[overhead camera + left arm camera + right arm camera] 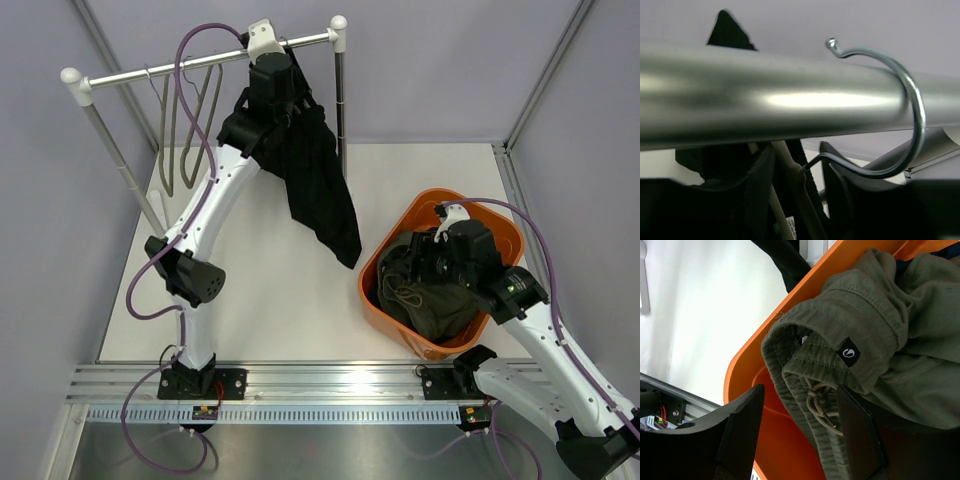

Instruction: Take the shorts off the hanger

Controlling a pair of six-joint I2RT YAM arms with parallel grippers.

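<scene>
The black shorts [320, 190] hang from a hanger on the rack's rail [200, 62]. My left gripper [272, 70] is right at the top of that hanger, under the rail. In the left wrist view the metal hook [912, 100] sits over the rail [765, 95], and the cream hanger neck [790, 170] lies between my dark fingers [845, 200]. Black fabric hides how the jaws stand. The olive-grey shorts with drawstring [425, 290] [865, 325] lie in the orange basket [372, 270]. My right gripper [800, 430] hovers open just over them. The navy pair is not clearly visible.
Empty grey hangers [185, 130] hang at the left of the rail. The rack's uprights [120, 170] stand at the back left and behind the black shorts. The basket's rim [747, 350] is to the side of my right fingers. Grey walls close in both sides.
</scene>
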